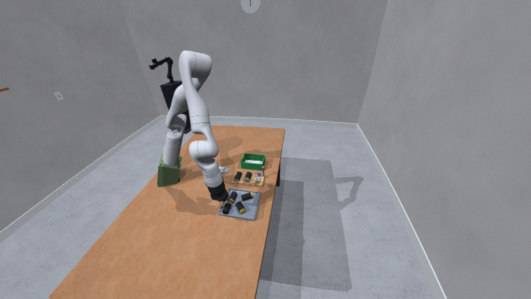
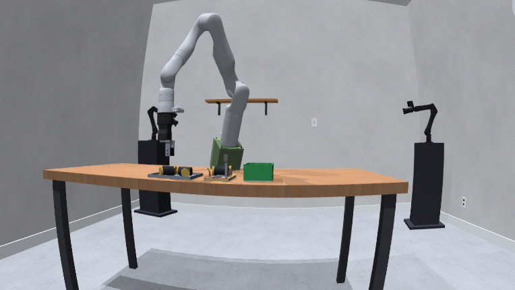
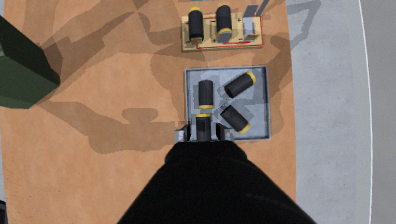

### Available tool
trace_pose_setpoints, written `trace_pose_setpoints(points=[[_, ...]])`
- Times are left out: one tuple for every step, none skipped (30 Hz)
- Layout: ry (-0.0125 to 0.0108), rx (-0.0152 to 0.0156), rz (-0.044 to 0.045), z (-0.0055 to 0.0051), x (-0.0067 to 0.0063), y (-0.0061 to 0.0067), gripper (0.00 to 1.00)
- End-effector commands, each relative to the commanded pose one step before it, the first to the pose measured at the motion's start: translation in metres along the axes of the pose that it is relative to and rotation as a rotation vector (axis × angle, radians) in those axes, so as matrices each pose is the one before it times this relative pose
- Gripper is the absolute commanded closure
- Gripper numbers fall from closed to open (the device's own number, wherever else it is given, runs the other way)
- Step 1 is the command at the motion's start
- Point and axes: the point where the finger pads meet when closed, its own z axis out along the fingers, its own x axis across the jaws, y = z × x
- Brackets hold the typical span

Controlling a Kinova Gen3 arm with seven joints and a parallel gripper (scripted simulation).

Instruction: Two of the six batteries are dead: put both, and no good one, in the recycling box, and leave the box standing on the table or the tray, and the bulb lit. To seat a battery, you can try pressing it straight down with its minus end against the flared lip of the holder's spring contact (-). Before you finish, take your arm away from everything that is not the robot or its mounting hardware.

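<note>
A grey tray (image 1: 239, 205) on the table holds several black batteries with yellow ends. The tray also shows in the wrist view (image 3: 227, 102). My gripper (image 3: 203, 129) (image 2: 167, 151) is open and empty. It hangs a little above the tray's near-left part. One battery (image 3: 203, 127) lies on the tray straight below, seen between the fingers. Another battery (image 3: 205, 94) lies in line beyond it, and two more lie to the right. The holder board (image 3: 222, 30) carries two batteries. The green recycling box (image 1: 253, 161) stands upright behind the holder. I cannot tell whether the bulb is lit.
The arm's green base block (image 3: 20, 70) stands at the table's left side. The table's right edge (image 1: 272, 186) runs close beside the tray, holder and box. Camera stands stand on the floor off the table.
</note>
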Motion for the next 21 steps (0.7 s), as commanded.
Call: trace_pose_setpoints(points=[[0.00496, -0.00606, -0.00079, -0.01070, 0.00176, 0.00167, 0.10], [0.00000, 0.00000, 0.00000, -0.00532, 0.00000, 0.00000, 0.10], [0.00000, 0.00000, 0.00000, -0.00596, 0.00000, 0.00000, 0.10], [0.00001, 0.00000, 0.00000, -0.00633, 0.00000, 0.00000, 0.10], [0.00000, 0.00000, 0.00000, -0.00643, 0.00000, 0.00000, 0.10], [0.00000, 0.00000, 0.00000, -0.00625, 0.00000, 0.00000, 0.10], [0.00000, 0.00000, 0.00000, -0.00580, 0.00000, 0.00000, 0.10], [0.00000, 0.00000, 0.00000, -0.00512, 0.00000, 0.00000, 0.10], [0.00000, 0.00000, 0.00000, -0.00426, 0.00000, 0.00000, 0.10], [-0.00001, 0.00000, 0.00000, -0.00329, 0.00000, 0.00000, 0.10], [0.00000, 0.00000, 0.00000, 0.00000, 0.00000, 0.00000, 0.10], [0.00000, 0.00000, 0.00000, 0.00000, 0.00000, 0.00000, 0.10], [0.00001, 0.00000, 0.00000, -0.00227, 0.00000, 0.00000, 0.10], [0.00000, 0.00000, 0.00000, -0.00132, 0.00000, 0.00000, 0.10], [0.00000, 0.00000, 0.00000, -0.00054, 0.00000, 0.00000, 0.10], [0.00000, 0.00000, 0.00000, -0.00009, 0.00000, 0.00000, 0.10], [0.00000, 0.00000, 0.00000, 0.00000, 0.00000, 0.00000, 0.10], [0.00000, 0.00000, 0.00000, 0.00000, 0.00000, 0.00000, 0.10], [0.00000, 0.00000, 0.00000, 0.00000, 0.00002, -0.00002, 0.10], [0.00000, 0.00000, 0.00000, 0.00000, 0.00010, -0.00011, 0.10], [0.00000, 0.00000, 0.00000, 0.00000, 0.00027, -0.00028, 0.10]])
